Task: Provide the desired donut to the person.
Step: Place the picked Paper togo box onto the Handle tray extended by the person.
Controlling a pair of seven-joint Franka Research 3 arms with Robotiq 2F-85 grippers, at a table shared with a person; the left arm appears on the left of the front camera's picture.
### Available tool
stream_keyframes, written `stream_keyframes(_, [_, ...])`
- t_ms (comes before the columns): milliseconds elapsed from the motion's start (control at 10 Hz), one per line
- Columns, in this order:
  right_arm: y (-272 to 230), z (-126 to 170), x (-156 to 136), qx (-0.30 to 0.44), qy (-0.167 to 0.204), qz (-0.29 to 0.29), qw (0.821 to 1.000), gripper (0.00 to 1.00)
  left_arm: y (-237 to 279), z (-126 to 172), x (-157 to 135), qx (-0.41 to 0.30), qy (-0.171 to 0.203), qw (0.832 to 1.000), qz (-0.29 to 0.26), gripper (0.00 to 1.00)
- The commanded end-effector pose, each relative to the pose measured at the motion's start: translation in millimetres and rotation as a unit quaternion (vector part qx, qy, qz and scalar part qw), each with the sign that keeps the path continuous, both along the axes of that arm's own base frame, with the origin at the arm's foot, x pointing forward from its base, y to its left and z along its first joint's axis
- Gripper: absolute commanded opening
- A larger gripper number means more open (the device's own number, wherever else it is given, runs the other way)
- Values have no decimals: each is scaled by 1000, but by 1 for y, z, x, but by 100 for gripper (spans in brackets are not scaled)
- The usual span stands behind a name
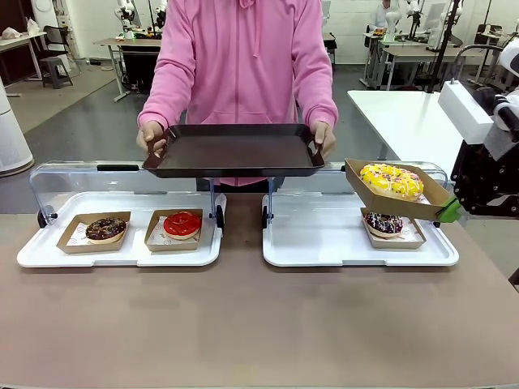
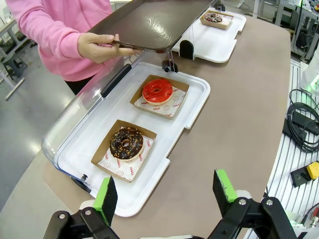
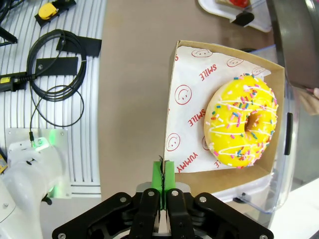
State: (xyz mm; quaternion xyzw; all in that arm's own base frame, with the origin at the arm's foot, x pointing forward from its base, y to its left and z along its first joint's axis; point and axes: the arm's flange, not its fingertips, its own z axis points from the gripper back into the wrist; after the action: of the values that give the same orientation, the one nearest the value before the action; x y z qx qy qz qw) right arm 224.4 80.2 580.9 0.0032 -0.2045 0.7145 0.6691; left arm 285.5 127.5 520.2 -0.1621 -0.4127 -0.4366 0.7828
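Note:
A yellow-iced donut (image 1: pixel 392 180) (image 3: pixel 242 121) with sprinkles lies in a cardboard tray (image 1: pixel 366 182) (image 3: pixel 184 74) lifted above the right white tray. My right gripper (image 1: pixel 448 211) (image 3: pixel 163 175) is shut on that cardboard tray's edge. The person (image 1: pixel 243 57) in a pink hoodie stands at the far side, holding a dark serving tray (image 1: pixel 235 151) (image 2: pixel 149 22) level in both hands. My left gripper (image 2: pixel 167 195) hangs open to the left of the left white tray, with nothing between its fingers.
The left white tray (image 1: pixel 122 255) (image 2: pixel 164 149) holds a chocolate donut (image 1: pixel 105 228) (image 2: pixel 126 143) and a red-iced donut (image 1: pixel 182 224) (image 2: pixel 157 90), each in a cardboard tray. Another chocolate donut (image 1: pixel 383 224) sits on the right white tray (image 1: pixel 324 243). Clear lids stand open behind both.

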Motion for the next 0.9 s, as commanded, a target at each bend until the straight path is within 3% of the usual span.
stream_keyframes(0, [-2,-1,1,-1,2,-8,1000,0,3,-1,-1,-2,-6,1000,-8,100])
stream_keyframes(500, [0,0,0,0,0,0,1000,1,3,-1,-1,-2,-6,1000,-8,100])
stream_keyframes(700, [28,39,37,-2,-27,-5,1000,1,3,-1,-1,-2,-6,1000,-8,100])
stream_keyframes(800, [55,61,67,-14,-20,-21,999,1,3,-1,-1,-2,-6,1000,-8,100])
